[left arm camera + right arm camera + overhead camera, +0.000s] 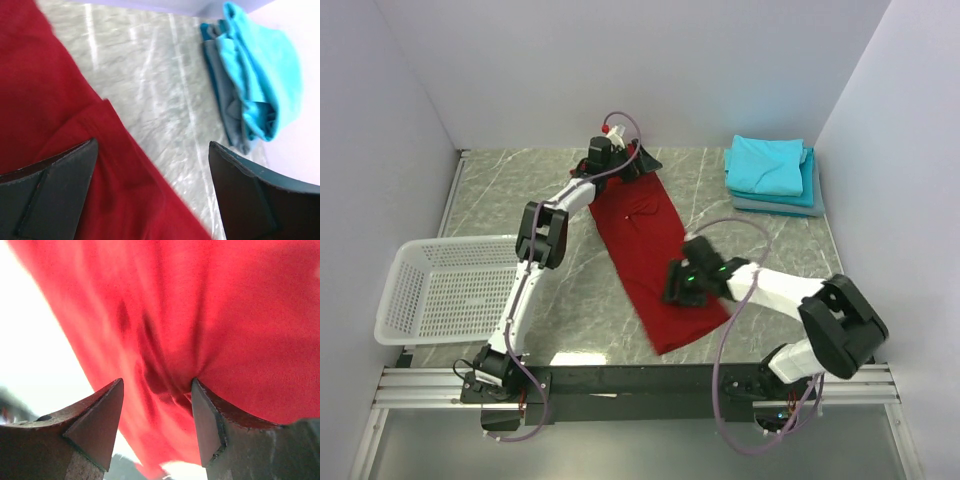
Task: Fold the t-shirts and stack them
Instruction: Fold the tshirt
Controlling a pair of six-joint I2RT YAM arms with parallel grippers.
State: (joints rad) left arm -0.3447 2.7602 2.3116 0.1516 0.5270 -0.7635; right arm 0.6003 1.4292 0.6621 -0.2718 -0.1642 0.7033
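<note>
The deep red t-shirt [645,225] lies as a long strip on the marble table, running from the far middle toward the near right. My left gripper [635,163] is at its far end. In the left wrist view the left gripper [152,142] is open wide, with the red cloth [40,100] under one finger. My right gripper [678,285] is over the shirt's near half. In the right wrist view the right gripper [157,381] is open, with a bunched fold of the red cloth [225,315] between its fingers. A folded turquoise shirt [770,165] tops a grey-blue one [775,206] at the back right.
A white lattice basket [450,242] sits at the left and overhangs the table's left edge. White walls close in the table on three sides. The folded stack also shows in the left wrist view [265,75], against the right wall.
</note>
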